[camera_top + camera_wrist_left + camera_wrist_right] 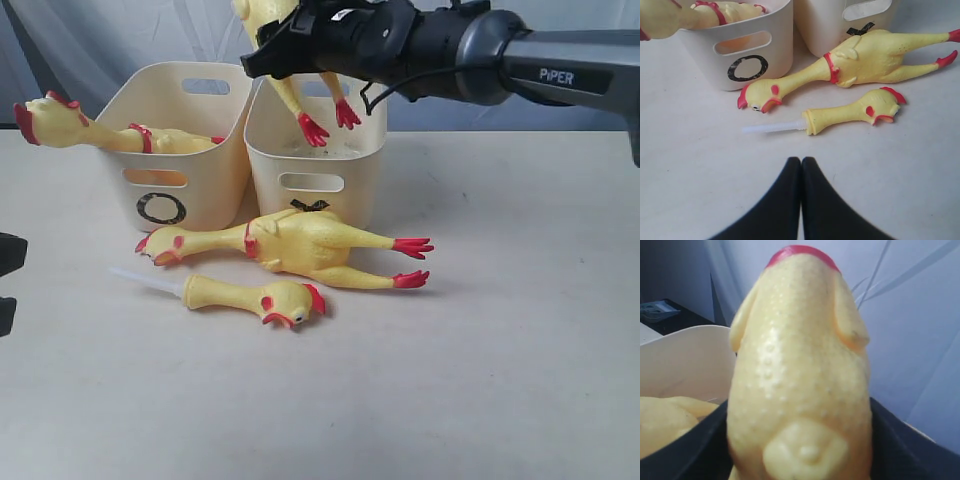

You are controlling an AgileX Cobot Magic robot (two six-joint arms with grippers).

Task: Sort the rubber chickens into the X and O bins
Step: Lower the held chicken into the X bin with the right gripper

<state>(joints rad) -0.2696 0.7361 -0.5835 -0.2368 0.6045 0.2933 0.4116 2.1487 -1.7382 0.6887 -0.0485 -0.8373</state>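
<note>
**Item 1, left gripper** (801, 167): low over the table (690, 190), fingers pressed together, holding nothing, aimed toward the small chicken.

**Item 2, O bin** (205, 175): the first large chicken (95, 130) lies in it, head and neck hanging out over the left rim.

**Item 3, second large chicken** (300, 245): flat on the table just in front of both bins, head left, feet right.

**Item 4, small chicken** (250, 295): on the table nearer the camera, long axis crosswise to the line of the left fingers, clear stem end left, head right. The left arm is the nearer one.

**Item 5, X bin** (365, 165): just beside the O bin. Its black mark is mostly hidden behind the second large chicken, so X is a judgement.

**Item 6, held chicken** (305, 105): clamped at the body by the right gripper (290, 45), fingers (900, 445) wide on either flank. Its long axis is near upright and leaning, feet down, red feet about at rim level over the X bin's mouth. The bin lies straight below the feet — parting the fingers should drop it in.

**Item 7, right arm** (560, 65): reaches in level from the right, high above the table, wrist stretched over the X bin.
</note>
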